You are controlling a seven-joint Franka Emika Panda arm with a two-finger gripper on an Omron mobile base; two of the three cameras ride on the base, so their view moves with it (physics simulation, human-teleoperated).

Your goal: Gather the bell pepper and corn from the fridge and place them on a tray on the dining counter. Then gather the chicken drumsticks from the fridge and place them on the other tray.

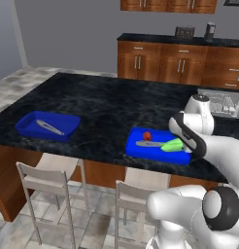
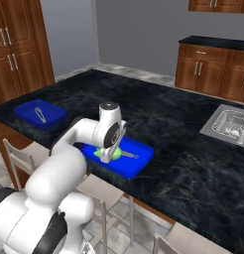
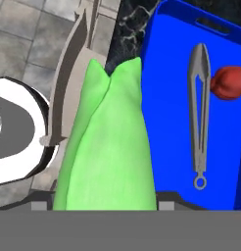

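We see the jaws [image 3: 105,203] holding the corn [image 3: 108,142] just over the near blue tray [image 1: 155,151] on the black table [image 1: 102,104]. Red pepper [image 1: 147,135] & tongs [image 3: 199,112] lie in that tray.

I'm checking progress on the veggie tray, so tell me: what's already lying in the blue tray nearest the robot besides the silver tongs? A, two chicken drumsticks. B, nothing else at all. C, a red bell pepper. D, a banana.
C: a small red bell pepper lies in the blue tray just beyond the silver tongs, while the green corn is at the tray's near-right corner by the arm.
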